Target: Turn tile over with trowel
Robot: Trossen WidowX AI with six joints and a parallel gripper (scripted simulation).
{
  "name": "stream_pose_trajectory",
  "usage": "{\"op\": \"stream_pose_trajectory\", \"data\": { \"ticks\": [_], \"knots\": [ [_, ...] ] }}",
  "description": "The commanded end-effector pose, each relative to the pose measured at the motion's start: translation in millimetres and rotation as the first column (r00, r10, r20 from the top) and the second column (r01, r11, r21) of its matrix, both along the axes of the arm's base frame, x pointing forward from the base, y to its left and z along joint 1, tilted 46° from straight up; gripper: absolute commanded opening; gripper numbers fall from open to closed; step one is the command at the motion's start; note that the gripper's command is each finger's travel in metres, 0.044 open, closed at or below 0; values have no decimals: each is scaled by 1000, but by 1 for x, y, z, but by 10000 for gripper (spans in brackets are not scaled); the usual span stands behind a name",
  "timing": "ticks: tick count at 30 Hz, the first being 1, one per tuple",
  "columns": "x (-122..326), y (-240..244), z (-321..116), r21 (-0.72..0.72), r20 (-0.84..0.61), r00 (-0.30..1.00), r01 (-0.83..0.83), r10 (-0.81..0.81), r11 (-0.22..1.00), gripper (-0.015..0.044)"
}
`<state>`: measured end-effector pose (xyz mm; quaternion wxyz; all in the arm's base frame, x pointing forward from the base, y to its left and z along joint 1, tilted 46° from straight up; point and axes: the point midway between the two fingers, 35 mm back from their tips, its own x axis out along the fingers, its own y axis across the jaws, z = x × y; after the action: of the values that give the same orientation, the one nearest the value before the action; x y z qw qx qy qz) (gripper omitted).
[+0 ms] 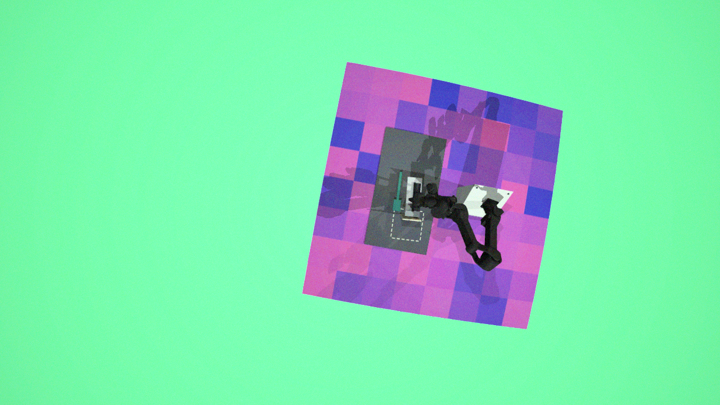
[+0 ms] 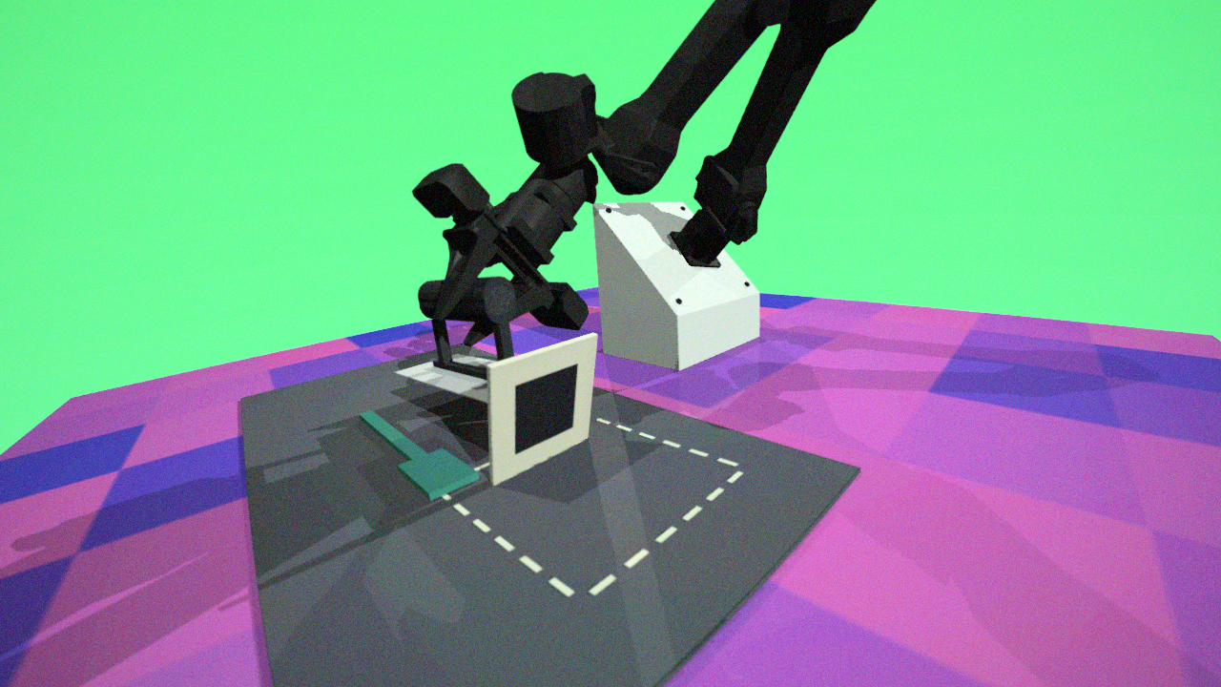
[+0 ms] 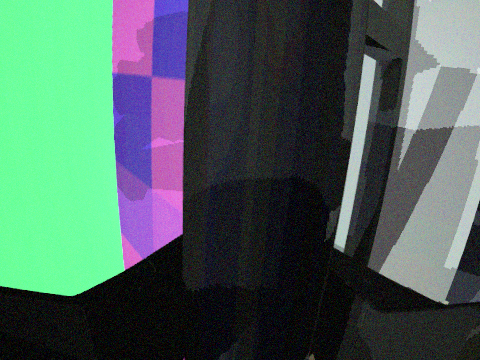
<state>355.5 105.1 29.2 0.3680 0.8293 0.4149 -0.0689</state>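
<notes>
The cream tile (image 2: pixel 501 418) (image 1: pixel 412 219) stands upright on its lower edge, close to the back side of the dashed outline (image 2: pixel 635 557). Its dark square faces the outline in the exterior view. My gripper (image 2: pixel 478 297) (image 1: pixel 416 196) is shut on the black handle of the trowel, behind the tile. The trowel's pale blade (image 2: pixel 418 373) (image 1: pixel 409 190) (image 3: pixel 445 95) is tilted, with its front end raised at the tile's back. That contact is partly hidden. In the wrist view the handle (image 3: pixel 250 125) fills the middle, and the fingertips' hold is unclear.
A teal paddle-shaped object (image 2: pixel 439 471) (image 1: pixel 397 204) lies on the dark mat (image 2: pixel 341 632) (image 1: pixel 403 143), beside the tile and overlapping the outline's back corner area. The white sloped pedestal (image 2: pixel 640 307) (image 1: pixel 470 203) stands behind, bearing the arm's base.
</notes>
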Motion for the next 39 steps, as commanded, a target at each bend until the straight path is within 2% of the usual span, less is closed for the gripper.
{"op": "stream_pose_trajectory", "data": {
  "ticks": [1,8,23,39],
  "knots": [
    [3,-2,6,-3,16,1000,20,-20,1000,0],
    [3,-5,5,-4,15,1000,20,-20,1000,0],
    [17,-64,-15,-6,17,1000,20,-20,1000,0],
    [17,-64,-15,-6,17,1000,20,-20,1000,0]
  ]
}}
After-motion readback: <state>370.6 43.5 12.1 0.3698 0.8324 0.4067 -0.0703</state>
